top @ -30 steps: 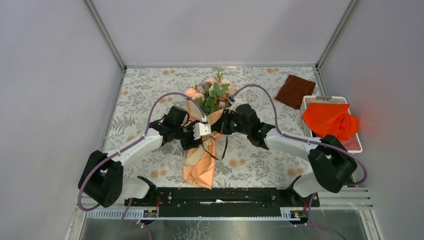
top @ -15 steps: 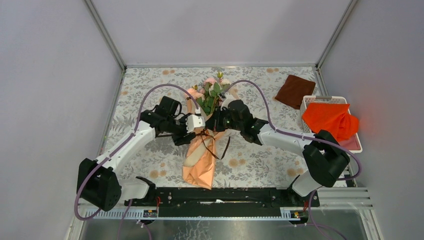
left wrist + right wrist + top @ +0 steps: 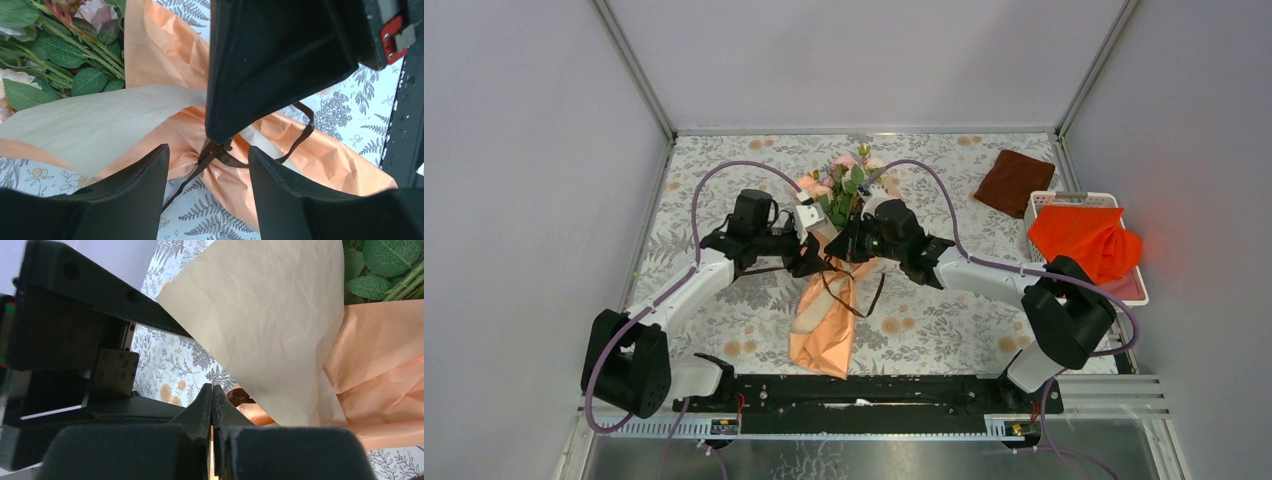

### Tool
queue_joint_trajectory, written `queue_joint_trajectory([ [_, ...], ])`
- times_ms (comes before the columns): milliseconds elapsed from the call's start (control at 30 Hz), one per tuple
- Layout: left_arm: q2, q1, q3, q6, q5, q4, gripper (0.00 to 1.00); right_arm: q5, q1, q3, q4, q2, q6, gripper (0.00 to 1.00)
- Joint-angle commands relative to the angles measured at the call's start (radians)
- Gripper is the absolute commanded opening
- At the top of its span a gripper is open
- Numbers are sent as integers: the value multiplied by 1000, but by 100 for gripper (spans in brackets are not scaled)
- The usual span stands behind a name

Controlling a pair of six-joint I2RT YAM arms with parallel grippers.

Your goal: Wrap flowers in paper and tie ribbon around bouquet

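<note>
The bouquet lies mid-table with its flowers [image 3: 849, 185] at the far end and its peach paper [image 3: 824, 335] cone pointing at me. A thin dark ribbon [image 3: 876, 295] is cinched round the cone's waist, with one loop trailing right. My left gripper [image 3: 812, 252] is open beside the waist. In the left wrist view the knot [image 3: 226, 156] sits between its spread fingers [image 3: 207, 149], untouched. My right gripper [image 3: 842, 248] is shut, and its tip [image 3: 213, 386] rests right on the knot, where the strands run into it. Leaves [image 3: 60, 55] and the paper's tan reverse [image 3: 270, 315] show above.
A dark brown folded cloth [image 3: 1014, 182] lies at the far right. A white basket [image 3: 1124, 290] holding a bright orange cloth [image 3: 1079, 240] stands against the right wall. Grey walls close three sides, and a black rail [image 3: 864, 390] runs along the near edge.
My left arm has risen a little toward the far side and its jaws have spread slightly wider. The right gripper has crept a little left along the waist. The bouquet has stayed put.
</note>
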State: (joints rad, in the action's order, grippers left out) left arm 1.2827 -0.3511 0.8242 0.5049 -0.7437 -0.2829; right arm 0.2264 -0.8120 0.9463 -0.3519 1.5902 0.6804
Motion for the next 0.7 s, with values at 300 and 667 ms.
queue_joint_trajectory([
  [300,37,20,-103,-198,-95,369,46,-48,-26,30,-132,19,68,0],
  [667,65,25,-123,-264,-86,438,0,-32,-32,34,-131,32,65,1],
])
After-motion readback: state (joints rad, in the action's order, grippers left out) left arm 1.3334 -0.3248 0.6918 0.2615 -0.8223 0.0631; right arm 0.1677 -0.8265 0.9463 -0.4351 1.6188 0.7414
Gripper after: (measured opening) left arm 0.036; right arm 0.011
